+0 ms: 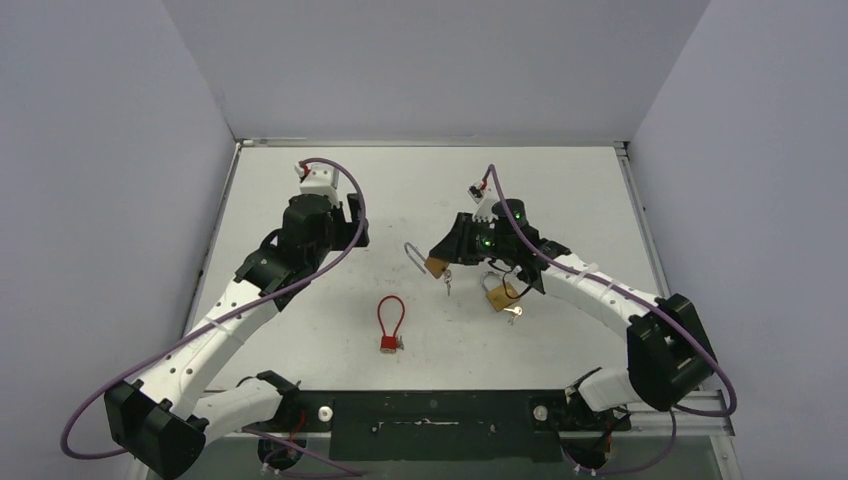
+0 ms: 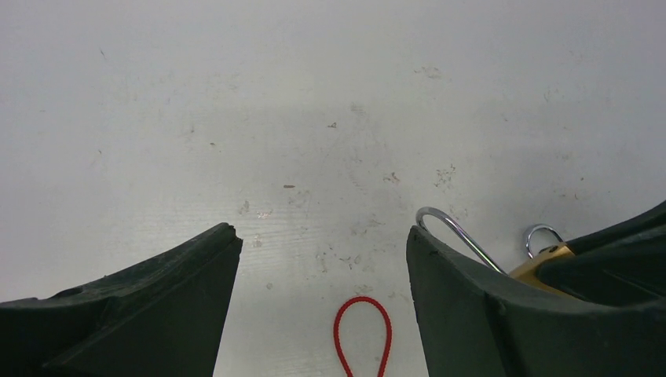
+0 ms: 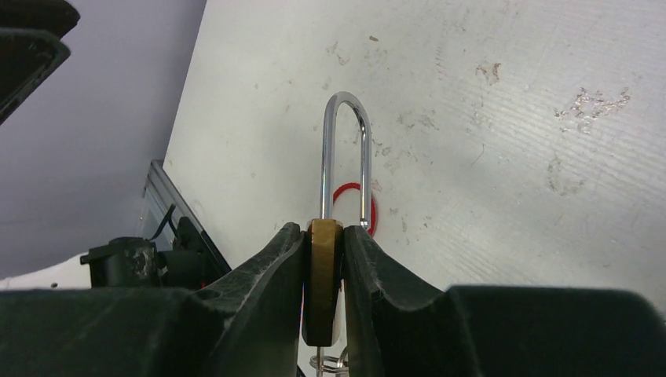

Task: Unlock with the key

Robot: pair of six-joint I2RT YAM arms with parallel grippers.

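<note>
My right pincer clamped the brass padlock, long shackle pointing left; my left pincer stood apart.

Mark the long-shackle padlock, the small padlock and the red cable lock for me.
long-shackle padlock (image 3: 323, 275): right wrist view, brass body.
small padlock (image 1: 498, 297): top external view, brass body.
red cable lock (image 1: 388, 343): top external view, red body.

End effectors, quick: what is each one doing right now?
Left end effector: open, holding nothing.
Right end effector: closed on the brass padlock.
</note>
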